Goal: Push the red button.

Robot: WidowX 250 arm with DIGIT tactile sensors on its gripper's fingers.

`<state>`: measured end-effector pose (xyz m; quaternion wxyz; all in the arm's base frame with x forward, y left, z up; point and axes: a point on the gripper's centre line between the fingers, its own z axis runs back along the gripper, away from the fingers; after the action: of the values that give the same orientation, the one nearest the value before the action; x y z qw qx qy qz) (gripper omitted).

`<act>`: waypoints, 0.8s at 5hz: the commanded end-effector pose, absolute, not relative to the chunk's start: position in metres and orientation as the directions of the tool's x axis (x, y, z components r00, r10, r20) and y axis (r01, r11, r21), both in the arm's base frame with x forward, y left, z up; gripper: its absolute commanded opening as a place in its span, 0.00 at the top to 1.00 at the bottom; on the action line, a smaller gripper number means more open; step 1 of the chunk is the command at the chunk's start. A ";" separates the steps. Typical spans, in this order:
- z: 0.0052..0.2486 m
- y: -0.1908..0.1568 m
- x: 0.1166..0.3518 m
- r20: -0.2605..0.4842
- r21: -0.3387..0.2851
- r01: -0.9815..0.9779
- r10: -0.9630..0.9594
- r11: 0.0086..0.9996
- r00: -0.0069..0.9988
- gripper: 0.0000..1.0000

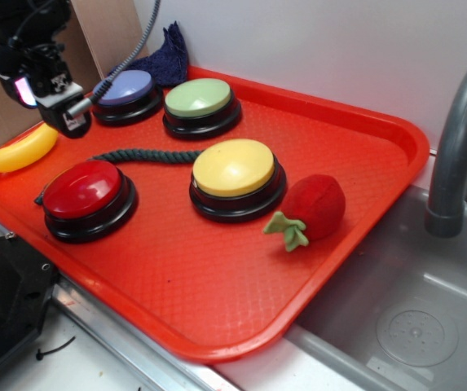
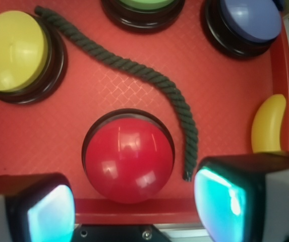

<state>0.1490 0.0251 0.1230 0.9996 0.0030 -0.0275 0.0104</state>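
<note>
Contents: 4 buttons, namely 1 red [image 1: 82,189], 1 yellow [image 1: 233,167], 1 green [image 1: 198,98], 1 blue [image 1: 125,87]; 1 rope [image 1: 147,155]; 1 banana [image 1: 21,150]; 1 strawberry [image 1: 315,205]; 1 tray [image 1: 217,285].

Four buttons sit on a tray [image 1: 363,155]; a rope [image 1: 147,155] lies between the front and back pairs.
</note>
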 end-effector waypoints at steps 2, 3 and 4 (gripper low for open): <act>0.155 0.033 0.145 0.142 0.021 -0.047 0.043 0.999 0.989 0.00; 0.159 0.034 0.141 0.153 0.022 -0.053 0.049 0.998 0.987 0.00; 0.163 0.032 0.139 0.167 0.014 -0.050 0.047 0.999 0.985 0.00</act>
<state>0.1315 0.0264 0.1514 0.9978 0.0034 -0.0643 0.0159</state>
